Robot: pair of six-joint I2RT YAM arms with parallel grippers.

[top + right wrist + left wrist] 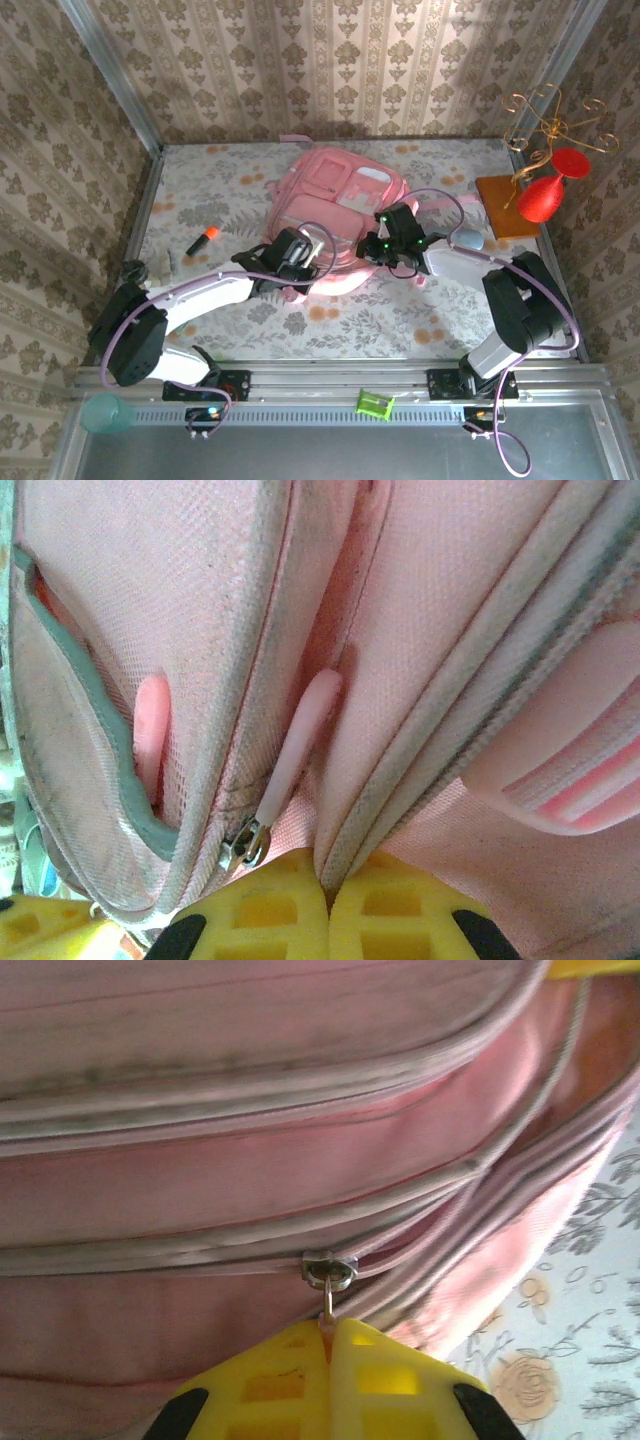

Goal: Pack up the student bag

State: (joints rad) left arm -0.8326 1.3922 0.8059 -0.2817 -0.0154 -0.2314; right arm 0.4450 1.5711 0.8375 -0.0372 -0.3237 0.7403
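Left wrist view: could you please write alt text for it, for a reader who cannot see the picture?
The left gripper, its yellow fingers pressed together, is shut on the small metal zipper pull of the pink student bag, whose pale zip lines curve across the frame. A floral table cover shows at the lower right.

The student bag (335,200) is a soft pink fabric backpack with front pockets and pale zip lines. It lies flat, front face up. Its near edge is at the left claw (300,252) and the right claw (385,245). The left claw's fingertips pinch a metal zip pull (328,1305). A bag seam enters the closed right claw.
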